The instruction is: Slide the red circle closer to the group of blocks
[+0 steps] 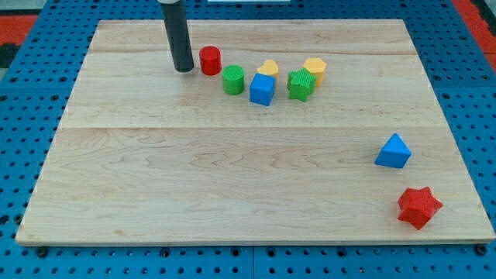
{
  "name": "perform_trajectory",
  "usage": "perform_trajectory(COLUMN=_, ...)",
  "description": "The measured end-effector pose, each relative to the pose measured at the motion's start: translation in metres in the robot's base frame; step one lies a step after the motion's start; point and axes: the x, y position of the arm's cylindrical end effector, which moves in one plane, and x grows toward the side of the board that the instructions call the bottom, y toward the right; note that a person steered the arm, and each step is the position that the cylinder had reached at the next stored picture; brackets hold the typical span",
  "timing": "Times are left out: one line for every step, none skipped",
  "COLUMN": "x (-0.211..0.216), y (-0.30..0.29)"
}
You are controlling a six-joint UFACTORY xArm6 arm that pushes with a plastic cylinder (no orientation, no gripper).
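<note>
No readable text or labels anywhere.

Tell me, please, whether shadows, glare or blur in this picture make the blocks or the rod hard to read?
In the camera view, light is even and soft, with only faint shadows under the blocks; no glare on the wooden board; my tip, the red circle and the far red star all look sharp; the rod's top is cropped.
</note>
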Motion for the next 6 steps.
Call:
perform_trajectory(x=-0.002, y=0.028)
perform_trajectory(x=-0.017, y=0.067)
perform_trajectory(x=-0.055, y=0.072)
perform_trajectory(x=-0.038, y=0.082)
perform_trajectory(x=-0.029, y=0.092)
perform_trajectory(x=-0.024, y=0.104)
